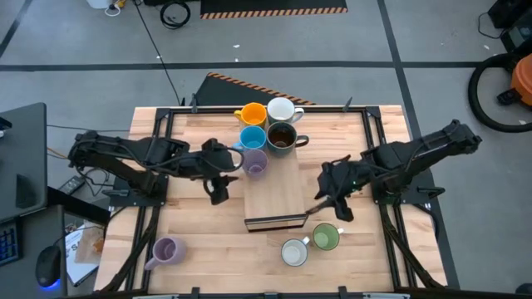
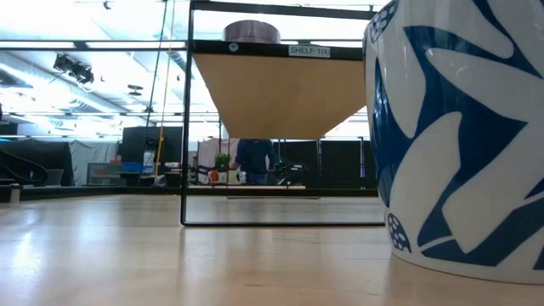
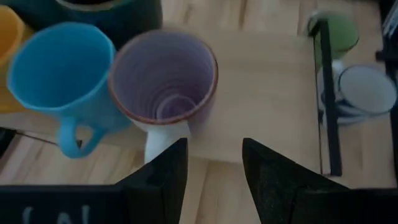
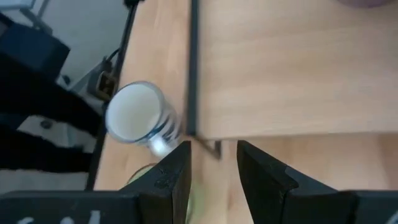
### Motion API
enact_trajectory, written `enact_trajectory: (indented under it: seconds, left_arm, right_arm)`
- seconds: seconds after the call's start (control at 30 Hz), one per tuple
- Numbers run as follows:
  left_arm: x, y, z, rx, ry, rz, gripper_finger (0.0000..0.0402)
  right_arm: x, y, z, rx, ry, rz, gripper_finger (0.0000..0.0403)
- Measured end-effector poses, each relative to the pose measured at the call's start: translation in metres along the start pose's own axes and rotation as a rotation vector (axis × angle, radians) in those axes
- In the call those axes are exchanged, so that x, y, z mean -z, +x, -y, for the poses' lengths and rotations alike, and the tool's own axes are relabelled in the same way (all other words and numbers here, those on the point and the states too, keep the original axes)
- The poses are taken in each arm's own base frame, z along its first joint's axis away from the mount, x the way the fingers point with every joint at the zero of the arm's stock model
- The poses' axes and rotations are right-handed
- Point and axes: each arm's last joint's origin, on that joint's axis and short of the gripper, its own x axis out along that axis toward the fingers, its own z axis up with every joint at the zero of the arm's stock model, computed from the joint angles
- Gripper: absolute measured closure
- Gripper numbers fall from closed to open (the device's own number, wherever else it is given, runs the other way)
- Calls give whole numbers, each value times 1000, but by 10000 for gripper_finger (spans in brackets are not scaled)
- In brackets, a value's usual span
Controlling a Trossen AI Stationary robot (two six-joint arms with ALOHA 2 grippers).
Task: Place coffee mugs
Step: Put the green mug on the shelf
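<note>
On the long pale wooden board [image 1: 277,189] sit five mugs in a bunch: orange mug [image 1: 251,114], white mug [image 1: 282,110], blue mug [image 1: 253,138], dark brown mug [image 1: 282,139] and a lavender mug [image 1: 255,163]. Down on the counter [image 1: 199,224] stand another lavender mug [image 1: 166,250], a white and blue mug [image 1: 294,252] and a green mug [image 1: 325,237]. Left gripper [image 1: 221,176] has its fingers spread and empty, just beside the lavender mug on the board. Right gripper [image 1: 326,204] has its fingers apart too, empty, near the board's corner.

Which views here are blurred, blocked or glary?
Low view: a white-and-blue mug looms at the lens, blocking the right side; bright backlight behind the shelf. Left wrist view: soft focus on the lavender mug. Right wrist view: blurred. High view: clear.
</note>
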Motion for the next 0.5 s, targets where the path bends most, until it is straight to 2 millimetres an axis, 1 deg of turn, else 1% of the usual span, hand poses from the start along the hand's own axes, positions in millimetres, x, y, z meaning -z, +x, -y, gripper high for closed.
enact_trajectory:
  seconds: [0.17,0.3,0.4,0.5]
  left_arm:
    - [-4,-3,-1,-30,-10,63,241]
    - [-5,-10,-4,-36,52,89,241]
    - [-3,-18,-6,-19,85,95,241]
    - [-2,-31,-10,0,82,129,241]
  right_arm:
    - [4,10,-22,-32,49,-74,268]
    - [10,24,-42,17,112,-162,268]
    - [13,38,-56,44,176,-225,268]
    - [15,51,-71,49,202,-290,268]
